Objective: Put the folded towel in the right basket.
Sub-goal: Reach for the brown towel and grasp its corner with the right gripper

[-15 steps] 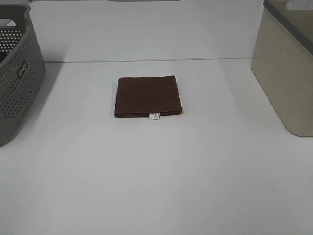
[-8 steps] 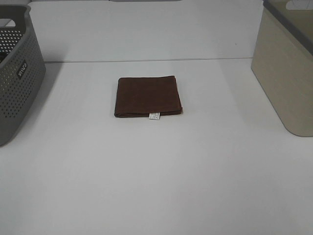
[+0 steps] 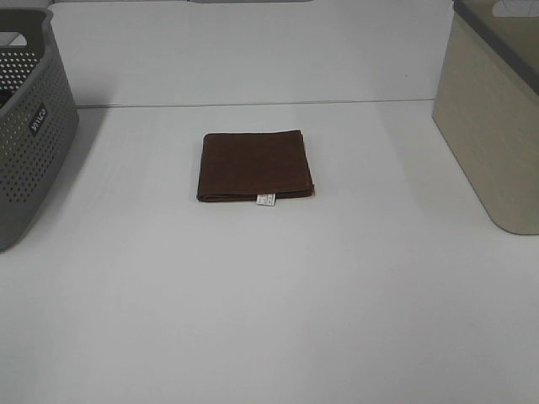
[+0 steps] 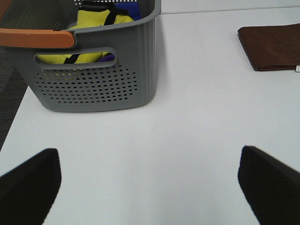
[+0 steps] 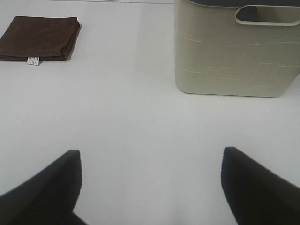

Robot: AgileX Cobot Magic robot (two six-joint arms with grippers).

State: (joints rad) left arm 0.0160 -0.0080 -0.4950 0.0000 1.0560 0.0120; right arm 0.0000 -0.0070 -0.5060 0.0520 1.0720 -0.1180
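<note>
Nothing has moved since a second ago: the brown towel (image 3: 255,166) sits exactly where it was, folded flat in the middle of the white table (image 3: 269,320), its little white tag (image 3: 266,199) poking out at the near edge. No arm shows in the high view. Over on the right stands the beige basket (image 3: 493,126), well apart from the towel. On the left is the grey perforated basket (image 3: 25,143), with yellow and blue things (image 4: 98,18) piled inside, as the left wrist view shows. The left claw (image 4: 149,151) hangs over bare table near the grey basket, its two dark fingers spread wide apart, nothing between them. The right claw (image 5: 151,151) is the same story, fingers wide apart and empty over the table, the beige basket near ahead of it and the towel lying further off to one side, untouched
</note>
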